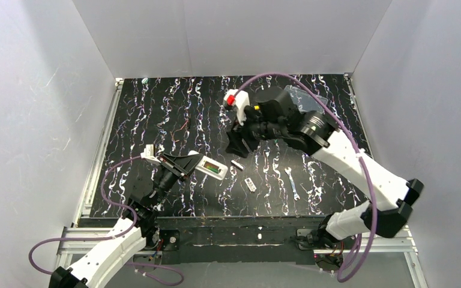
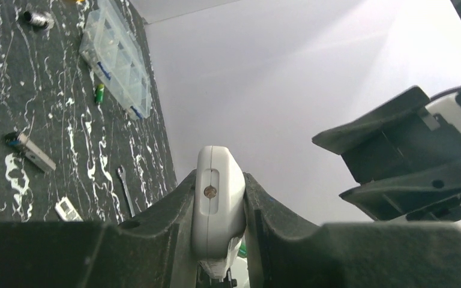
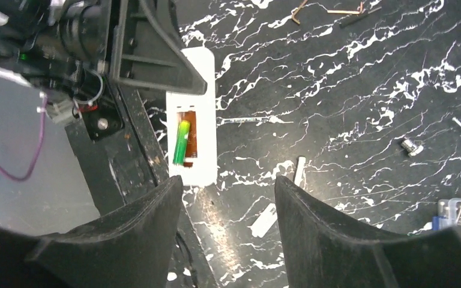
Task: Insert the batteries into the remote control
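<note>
The white remote control (image 1: 207,168) lies back-up over the table, left of centre, my left gripper (image 1: 187,163) shut on one end of it (image 2: 219,198). Its compartment is uncovered, and one green battery (image 3: 182,142) lies in it, slightly askew, beside a bare brown slot. A second green battery (image 2: 99,93) rests on the table next to the clear box. My right gripper (image 3: 228,180) hangs open above the table just right of the remote, with nothing between its fingers (image 1: 239,146).
A small white-silver stick (image 3: 300,170) and a flat white cover piece (image 3: 264,219) lie right of the remote. A little wrench (image 1: 292,183) lies further right. A clear compartment box (image 2: 117,57) stands at the back right, with a screw (image 3: 411,146) nearby.
</note>
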